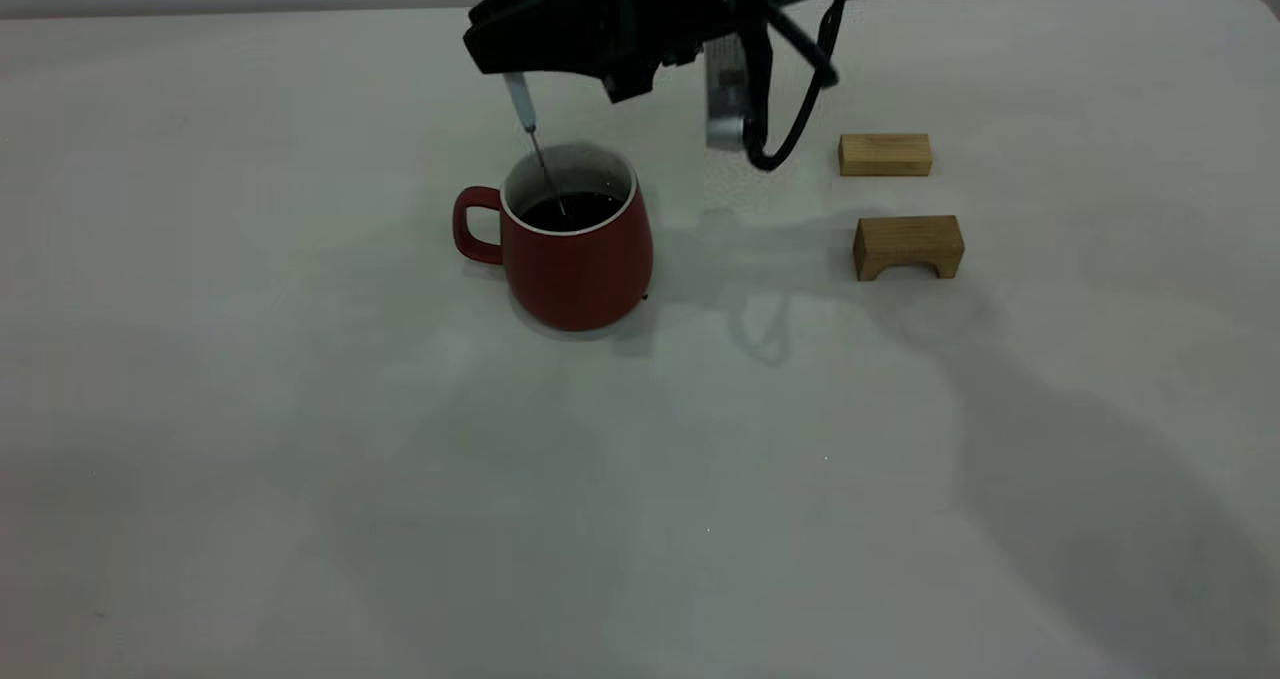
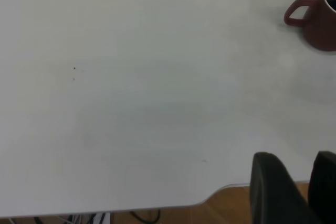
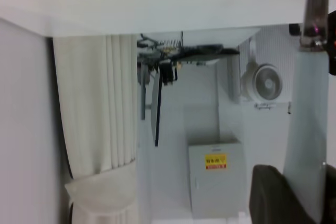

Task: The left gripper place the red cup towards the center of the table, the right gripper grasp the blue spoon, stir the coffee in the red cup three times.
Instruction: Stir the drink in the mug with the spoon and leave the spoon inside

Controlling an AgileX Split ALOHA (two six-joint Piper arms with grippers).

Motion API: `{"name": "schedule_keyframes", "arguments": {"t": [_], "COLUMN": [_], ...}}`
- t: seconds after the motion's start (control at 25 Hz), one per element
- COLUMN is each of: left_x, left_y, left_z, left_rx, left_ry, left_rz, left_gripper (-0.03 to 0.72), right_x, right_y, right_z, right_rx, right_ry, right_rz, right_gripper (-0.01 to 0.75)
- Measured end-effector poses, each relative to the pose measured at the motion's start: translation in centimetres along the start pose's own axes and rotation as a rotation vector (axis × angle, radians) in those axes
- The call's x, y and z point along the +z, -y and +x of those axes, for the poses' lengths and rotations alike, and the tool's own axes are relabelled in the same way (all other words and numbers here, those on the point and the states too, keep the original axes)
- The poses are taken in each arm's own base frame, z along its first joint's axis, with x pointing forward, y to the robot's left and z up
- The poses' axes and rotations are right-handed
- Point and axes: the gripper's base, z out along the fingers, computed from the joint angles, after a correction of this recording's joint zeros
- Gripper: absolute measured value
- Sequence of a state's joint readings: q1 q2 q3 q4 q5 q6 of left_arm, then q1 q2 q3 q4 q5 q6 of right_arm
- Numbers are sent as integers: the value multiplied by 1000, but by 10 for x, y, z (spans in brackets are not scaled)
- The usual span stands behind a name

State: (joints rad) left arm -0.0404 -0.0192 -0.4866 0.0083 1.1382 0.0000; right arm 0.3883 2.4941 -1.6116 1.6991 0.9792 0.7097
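The right gripper (image 1: 520, 64), clamped on the blue spoon (image 1: 520, 99) at the red cup's (image 1: 580, 259) twelve o'clock, could swing wide, knocking the rim and slopping coffee (image 1: 570, 211); the left gripper's (image 2: 294, 192) fingers stand parted, idle.

the blue spoon (image 1: 527, 117) has its handle top hidden inside the right gripper (image 1: 490, 47) and its bowl sunk out of sight in the coffee (image 1: 570, 210). the red cup (image 2: 316, 18) is cut by the left wrist view's edge. the left gripper (image 2: 295, 188) shows only finger stubs there, cropped.
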Motion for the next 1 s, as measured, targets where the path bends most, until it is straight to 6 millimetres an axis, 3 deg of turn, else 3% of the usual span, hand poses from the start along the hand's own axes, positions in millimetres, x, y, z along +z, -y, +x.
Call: {"name": "schedule_keyframes", "arguments": {"t": [0.32, 0.52, 0.76, 1.0], "left_x": [0, 0, 0, 0], "left_y": [0, 0, 0, 0], "left_z": [0, 0, 0, 0], "left_rx": [0, 0, 0, 0], "left_ry": [0, 0, 0, 0], "left_rz": [0, 0, 0, 0], "left_gripper": [243, 243, 243, 243], "right_x": [-9, -20, -5, 4], "right_y": [-12, -15, -6, -2], "right_z": [-16, -26, -21, -17], "right_rx": [-154, -16, 88, -186], "right_ry": [19, 80, 44, 5], "right_rz": [-1, 28, 41, 38], "right_gripper": [153, 153, 153, 153]}}
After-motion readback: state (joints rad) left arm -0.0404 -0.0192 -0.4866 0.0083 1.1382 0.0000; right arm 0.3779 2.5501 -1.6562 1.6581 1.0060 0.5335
